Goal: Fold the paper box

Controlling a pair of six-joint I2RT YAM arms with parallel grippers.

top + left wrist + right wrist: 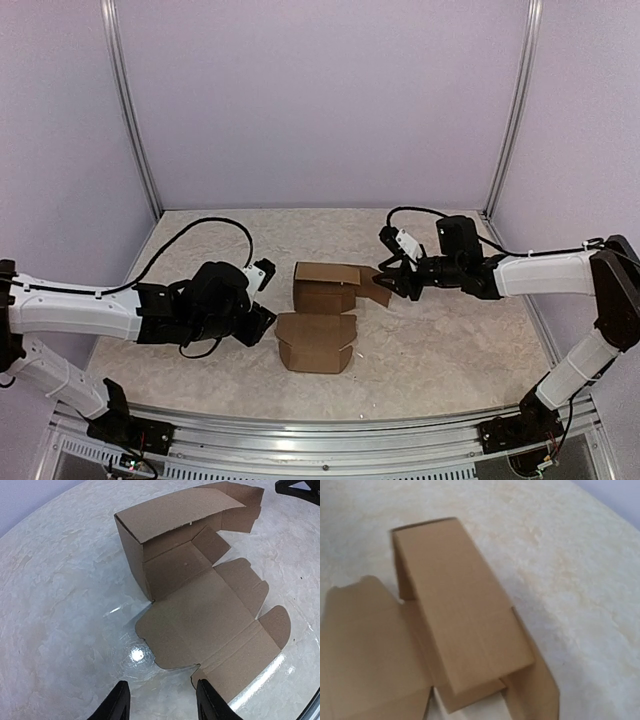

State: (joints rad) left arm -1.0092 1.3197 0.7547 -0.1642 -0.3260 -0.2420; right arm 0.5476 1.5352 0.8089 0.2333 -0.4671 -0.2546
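From the top view, the paper box (pixel 318 338) sits mid-frame, half-formed, with the left gripper (pixel 264 320) beside its left edge and the right gripper (pixel 390 278) at its upper-right flap. That gripper is parted. In the left wrist view, the left gripper's jaws stand apart and empty at the bottom of the frame, with the paper box at centre and upper right. In the right wrist view, cardboard fills the left and centre of the frame and no fingers show. I judge it light, stiff across the panels and weak at the creases, so I'd pinch a free flap edge.

Right wrist view blurred; paper box (pixel 460 615) cut by bottom edge; right gripper (pixel 384 279) jaws out of that view.
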